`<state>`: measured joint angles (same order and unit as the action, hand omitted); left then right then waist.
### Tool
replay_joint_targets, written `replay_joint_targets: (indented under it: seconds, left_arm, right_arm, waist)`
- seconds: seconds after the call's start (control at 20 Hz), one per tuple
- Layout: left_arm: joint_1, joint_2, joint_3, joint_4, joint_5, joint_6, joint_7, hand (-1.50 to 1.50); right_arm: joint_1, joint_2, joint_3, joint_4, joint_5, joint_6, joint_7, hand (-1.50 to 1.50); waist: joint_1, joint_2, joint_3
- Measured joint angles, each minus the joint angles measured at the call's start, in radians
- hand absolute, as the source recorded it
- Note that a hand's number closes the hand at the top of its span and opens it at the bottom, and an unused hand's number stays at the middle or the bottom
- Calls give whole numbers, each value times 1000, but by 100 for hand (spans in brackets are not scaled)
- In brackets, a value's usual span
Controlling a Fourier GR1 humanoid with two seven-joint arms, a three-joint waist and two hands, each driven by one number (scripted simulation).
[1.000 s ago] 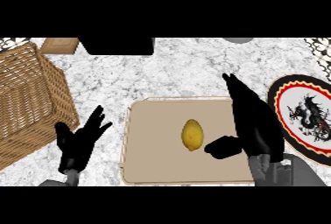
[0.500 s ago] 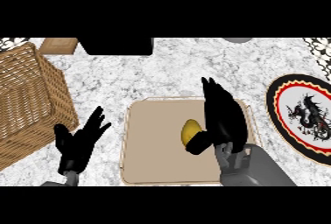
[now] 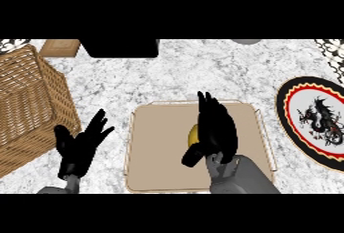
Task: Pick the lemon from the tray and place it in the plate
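- The right black hand has slid further left over the flat beige tray since half a second ago, now covering most of the small yellow lemon.
- Its fingers lie straight over the lemon, thumb at the fruit's 6 o'clock — whether they grip it cannot be told.
- The left black hand stays at the tray's 9 o'clock, fingers spread and released.
- The white-speckled marble bench carries a woven wicker basket at 9 o'clock and a round dragon-patterned plate at 3 o'clock.

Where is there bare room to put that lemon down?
The plate at right carries nothing. Bare counter lies between basket and plate, beyond the tray. The tray's middle is crowded: the right hand covers the lemon.
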<state>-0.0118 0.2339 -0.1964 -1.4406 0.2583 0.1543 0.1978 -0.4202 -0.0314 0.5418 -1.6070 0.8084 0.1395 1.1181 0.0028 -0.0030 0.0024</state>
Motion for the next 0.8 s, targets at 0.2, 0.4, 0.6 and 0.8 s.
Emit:
replay_joint_targets:
  seconds: [0.2,0.4,0.6,0.8]
  left_arm:
    - [9,-12,-1,-5,-14,6,-5,0]
    - [14,-21,-1,-14,-25,11,-2,0]
    - [17,-33,1,-3,-43,8,-25,0]
    - [26,-48,-3,-20,-53,9,-21,0]
  right_arm:
    - [3,12,16,42,39,-1,7,-150]
    - [21,17,18,93,86,-5,0,-150]
    - [33,20,-2,109,106,2,-11,-150]
    - [28,22,-13,164,88,-3,-28,-150]
  waist:
    - [1,0,0]
    - [1,0,0]
    - [0,-1,2]
    - [2,-1,1]
